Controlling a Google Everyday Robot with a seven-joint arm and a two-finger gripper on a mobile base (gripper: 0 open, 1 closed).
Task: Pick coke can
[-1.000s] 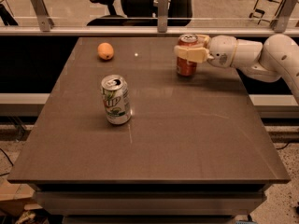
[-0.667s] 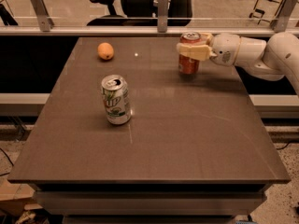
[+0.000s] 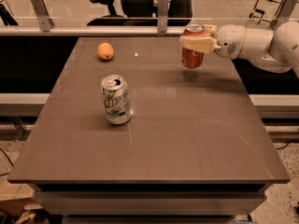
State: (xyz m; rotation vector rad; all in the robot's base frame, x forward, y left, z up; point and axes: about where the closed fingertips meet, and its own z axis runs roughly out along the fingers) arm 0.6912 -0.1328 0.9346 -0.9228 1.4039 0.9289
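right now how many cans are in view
2. The coke can is gripped by the hand at the table's far right; the 7UP can stands left of centre.

The gripper point(image 3: 195, 41) reaches in from the right edge of the brown tabletop point(image 3: 187, 139), near the far right corner. Its cream fingers point(image 3: 200, 43) are clamped across the upper half of the coke can point(image 3: 191, 59). The red can stands upright, and its base appears to hang just clear of the surface. The white arm point(image 3: 261, 45) runs out past the right edge. A white-and-green 7UP can point(image 3: 116, 100) stands upright left of the table's middle, well apart from the gripper. An orange point(image 3: 106, 51) lies near the far left corner. Beyond the far edge, a metal rail point(image 3: 93, 30) and an office chair point(image 3: 110, 3) are visible.
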